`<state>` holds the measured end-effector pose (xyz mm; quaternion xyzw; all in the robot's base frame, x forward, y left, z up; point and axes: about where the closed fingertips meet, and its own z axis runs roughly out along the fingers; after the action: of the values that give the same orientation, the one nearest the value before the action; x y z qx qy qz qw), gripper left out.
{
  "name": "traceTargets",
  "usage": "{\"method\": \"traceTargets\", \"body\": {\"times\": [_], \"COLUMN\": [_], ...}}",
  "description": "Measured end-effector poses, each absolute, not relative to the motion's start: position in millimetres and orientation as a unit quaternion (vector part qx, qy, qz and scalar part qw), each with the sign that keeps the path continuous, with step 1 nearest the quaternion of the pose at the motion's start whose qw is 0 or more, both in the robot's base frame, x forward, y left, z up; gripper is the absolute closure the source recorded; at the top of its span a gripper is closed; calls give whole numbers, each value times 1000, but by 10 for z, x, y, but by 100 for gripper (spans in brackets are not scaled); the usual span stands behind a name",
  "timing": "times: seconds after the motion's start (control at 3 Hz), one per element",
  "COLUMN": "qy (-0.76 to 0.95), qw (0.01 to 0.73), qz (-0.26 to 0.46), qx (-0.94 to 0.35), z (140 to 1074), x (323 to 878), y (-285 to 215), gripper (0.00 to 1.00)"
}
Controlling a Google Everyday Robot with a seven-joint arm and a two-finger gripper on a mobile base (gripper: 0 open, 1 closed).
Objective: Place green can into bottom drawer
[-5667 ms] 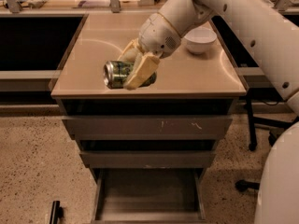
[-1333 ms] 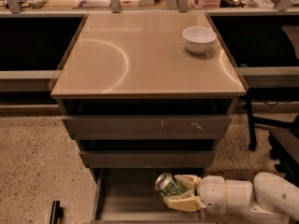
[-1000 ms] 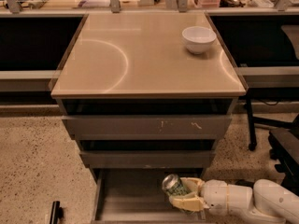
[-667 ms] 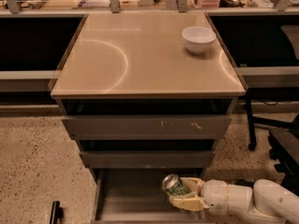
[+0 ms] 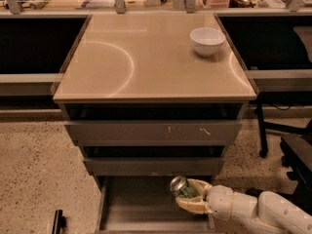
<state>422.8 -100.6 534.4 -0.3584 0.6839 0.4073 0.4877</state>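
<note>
**Green can (image 5: 179,186) brought down from the top to the bottom drawer (image 5: 131,208)**

Since the earliest frame my arm had carried the can off the cabinet top (image 5: 146,62) to the lower centre of the frame; over the last second it barely shifted. My gripper (image 5: 187,198) was clamped on the can, which leaned with one silver end up and to the left. It hung over the open drawer's right part, just below the middle drawer (image 5: 153,165); I could not tell whether it touched the floor. Released at that tilt, I judged, it could roll. The white bowl (image 5: 207,40) sat at upper right.
</note>
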Motion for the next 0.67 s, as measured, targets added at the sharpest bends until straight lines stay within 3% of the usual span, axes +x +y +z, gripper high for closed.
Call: {"method": "traceTargets", "body": {"times": [0.33, 0.67], "qy": [677, 676], "qw": [494, 496], "qz": [403, 401], "qx": [-369, -369], "z": [4835, 4855], "x": [4748, 4763], "y": [-1073, -1068], "gripper": [100, 100]}}
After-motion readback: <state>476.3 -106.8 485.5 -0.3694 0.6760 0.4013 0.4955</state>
